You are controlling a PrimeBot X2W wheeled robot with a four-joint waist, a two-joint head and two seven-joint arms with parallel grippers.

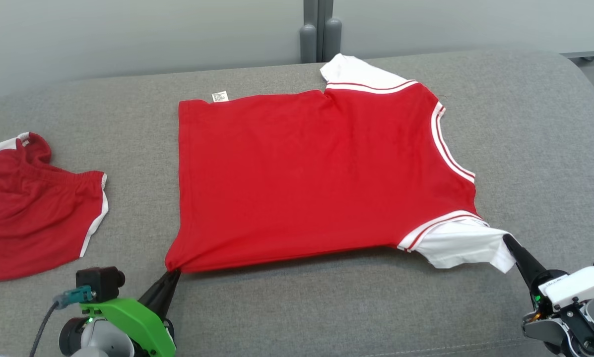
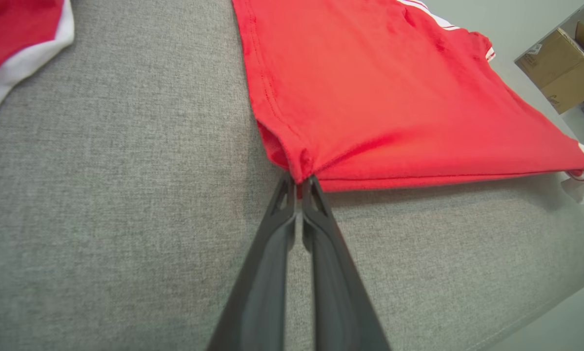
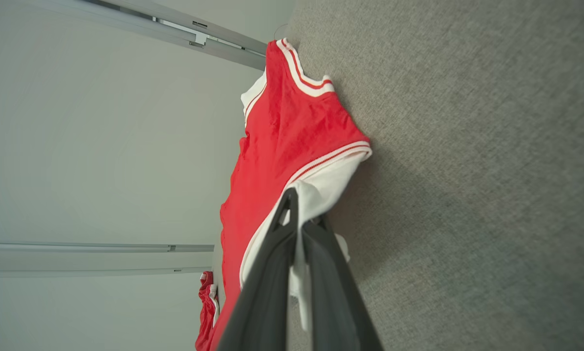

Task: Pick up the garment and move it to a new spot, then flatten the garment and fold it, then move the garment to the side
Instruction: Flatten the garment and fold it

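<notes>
A red shirt with white sleeves is spread across a grey cushion. Its hem corner is pinched by the left gripper, its near sleeve clamped by the right gripper. Red shorts lie apart at left.

One shirt, probably one shorts

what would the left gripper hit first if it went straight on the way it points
The red shirt: the left gripper is shut on its hem corner and points across the shirt's body, so it would likely bunch that fabric on the grey cushion.
</notes>
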